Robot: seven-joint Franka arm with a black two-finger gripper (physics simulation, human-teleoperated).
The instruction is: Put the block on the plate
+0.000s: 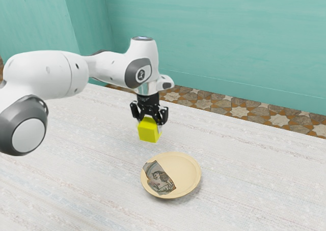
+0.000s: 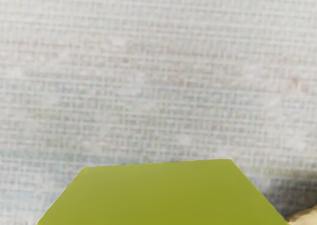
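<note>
Pincer (image 1: 150, 125): centre of the exterior view, gripping the block
Block (image 1: 149, 133): yellow-green, pinched between both fingers, above and left of the plate in the frame
Plate (image 1: 192, 175): pale yellow, lower centre, a printed picture (image 1: 160, 179) across its left part
Bench (image 1: 76, 175): whitish, under the plate

Block (image 1: 148, 131): plain yellow-green, boxy; gripped from two sides, held near the plate, apart from it. Plate (image 1: 186, 171): round, pale yellow, raised rim; laid flat, face up, on the bench (image 1: 244, 165); grey figured patch (image 1: 160, 179) seen toward the exterior view's left.
</note>
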